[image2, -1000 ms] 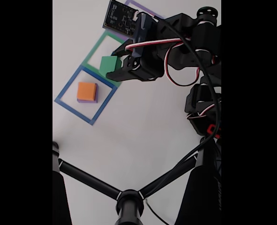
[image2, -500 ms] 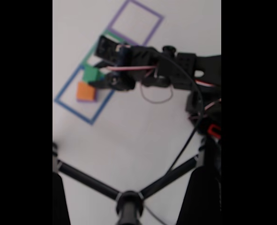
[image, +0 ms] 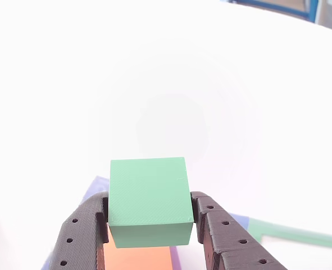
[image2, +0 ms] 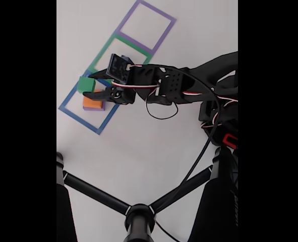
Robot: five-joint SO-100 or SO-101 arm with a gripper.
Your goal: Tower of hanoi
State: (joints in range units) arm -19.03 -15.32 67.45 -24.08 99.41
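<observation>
The gripper (image: 149, 228) grasps the green block (image: 149, 201) just above the orange block (image: 136, 257), inside the blue taped outline (image2: 70, 110).

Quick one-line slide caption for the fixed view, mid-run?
Gripper carries the green block above the orange block inside the blue taped square.

A white tabletop (image2: 138, 141) is carrying three taped square outlines in a diagonal row: blue (image2: 74, 115), green (image2: 96, 62), purple (image2: 161, 35). Inside the blue outline a purple block (image2: 102, 107) is lying, bearing an orange block (image2: 92, 103).
</observation>
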